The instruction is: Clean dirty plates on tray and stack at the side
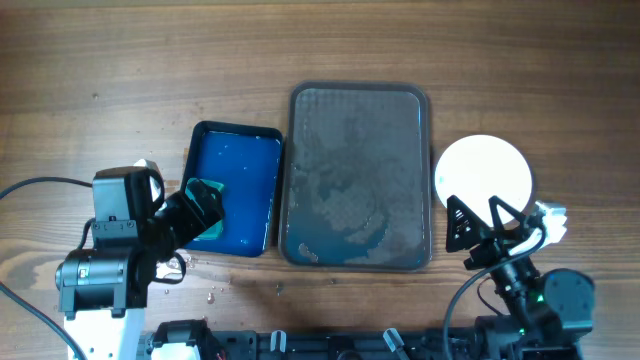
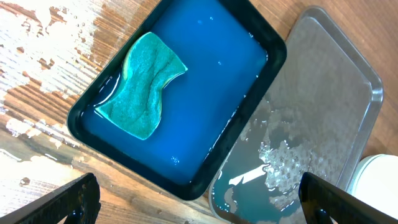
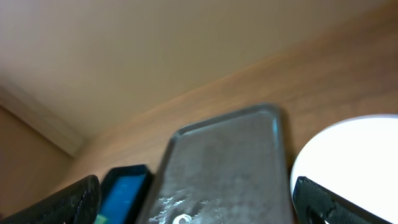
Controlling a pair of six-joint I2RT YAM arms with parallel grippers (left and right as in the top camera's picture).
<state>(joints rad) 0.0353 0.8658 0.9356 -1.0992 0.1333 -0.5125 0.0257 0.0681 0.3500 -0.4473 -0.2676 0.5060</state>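
The grey tray (image 1: 360, 130) lies in the middle of the table, wet with soapy streaks and a teal puddle at its near end; no plate is on it. A white plate (image 1: 485, 170) lies on the table right of the tray. My right gripper (image 1: 478, 216) is open and empty over the plate's near edge; its wrist view shows the plate (image 3: 354, 149) and the tray (image 3: 230, 155). My left gripper (image 1: 200, 208) is open and empty above a blue tub (image 1: 240, 135). A teal sponge (image 2: 144, 84) lies in the tub's water.
The blue tub (image 2: 186, 183) of blue water sits against the tray's left side (image 2: 329, 87). Water drops lie on the wood by the tub's near left corner (image 1: 210, 293). Cables run along the table's front edge.
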